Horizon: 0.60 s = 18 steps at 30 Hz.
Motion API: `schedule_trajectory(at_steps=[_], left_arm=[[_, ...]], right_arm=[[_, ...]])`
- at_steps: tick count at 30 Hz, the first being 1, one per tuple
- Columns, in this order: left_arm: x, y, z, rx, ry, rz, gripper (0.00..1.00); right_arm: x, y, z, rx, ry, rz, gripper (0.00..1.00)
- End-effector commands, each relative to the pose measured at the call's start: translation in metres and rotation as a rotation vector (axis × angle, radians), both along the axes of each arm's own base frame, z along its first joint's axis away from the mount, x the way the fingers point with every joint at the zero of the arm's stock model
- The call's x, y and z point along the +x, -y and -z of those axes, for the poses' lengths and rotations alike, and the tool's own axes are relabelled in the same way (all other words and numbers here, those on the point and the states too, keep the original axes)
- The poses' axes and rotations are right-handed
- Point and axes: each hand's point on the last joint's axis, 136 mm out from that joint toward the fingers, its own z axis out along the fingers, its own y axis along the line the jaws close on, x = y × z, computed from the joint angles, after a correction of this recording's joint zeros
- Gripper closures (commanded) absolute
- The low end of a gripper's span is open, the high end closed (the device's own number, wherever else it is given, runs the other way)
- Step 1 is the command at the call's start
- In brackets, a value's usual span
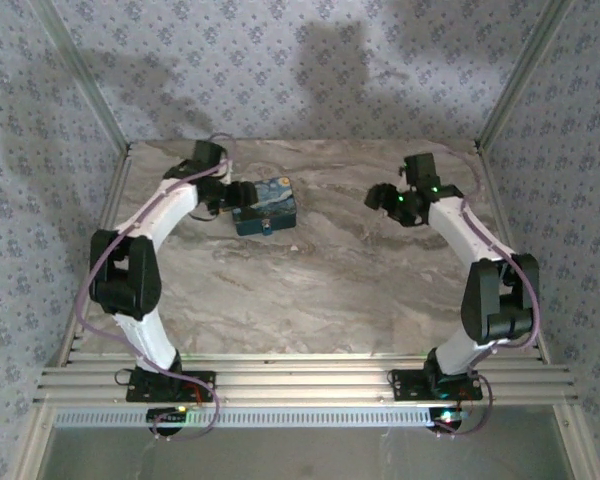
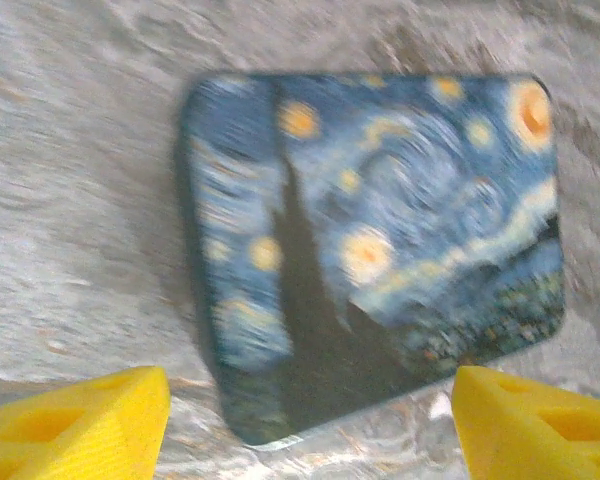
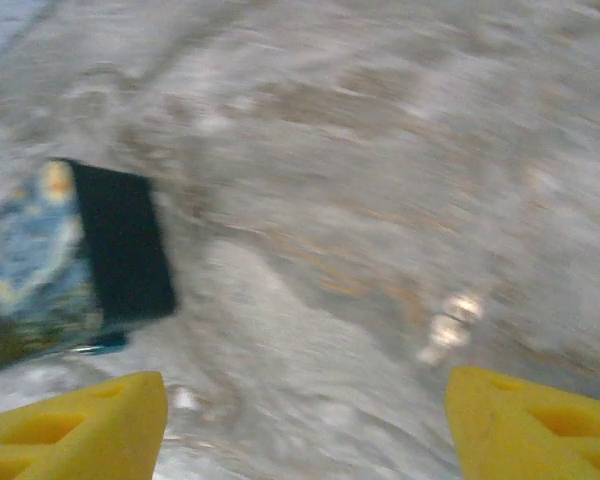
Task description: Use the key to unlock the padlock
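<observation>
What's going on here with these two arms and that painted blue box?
Nothing is being held yet. The left hand hovers open right by the small blue box printed with a swirling starry-night picture, which lies on the marble-patterned table. The right hand is open too, above bare table some way off to the box's right.

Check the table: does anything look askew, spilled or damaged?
Only the box stands out: it lies at an angle to the table edges, beside the left gripper. Nothing looks spilled or broken, though both wrist views are blurred.
</observation>
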Motion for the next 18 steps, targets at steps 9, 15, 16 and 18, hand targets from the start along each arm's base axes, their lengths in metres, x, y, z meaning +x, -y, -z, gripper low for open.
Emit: schedule_trajectory(at_steps=[9, 15, 16, 18], left_arm=[[-0.018, 0.192, 0.015, 0.124, 0.006, 0.447, 0.34], [-0.009, 0.269, 0.025, 0.083, 0.068, 0.524, 0.38], [-0.008, 0.279, 0.027, 0.073, 0.08, 0.532, 0.38], [-0.006, 0.296, 0.031, 0.052, 0.1, 0.534, 0.39]], right_arm=[[-0.087, 0.076, 0.059, -0.017, -0.207, 0.251, 0.31], [-0.098, 0.086, 0.066, 0.001, -0.222, 0.258, 0.32], [-0.098, 0.088, 0.067, -0.001, -0.223, 0.262, 0.32], [-0.098, 0.092, 0.068, 0.001, -0.222, 0.267, 0.33]])
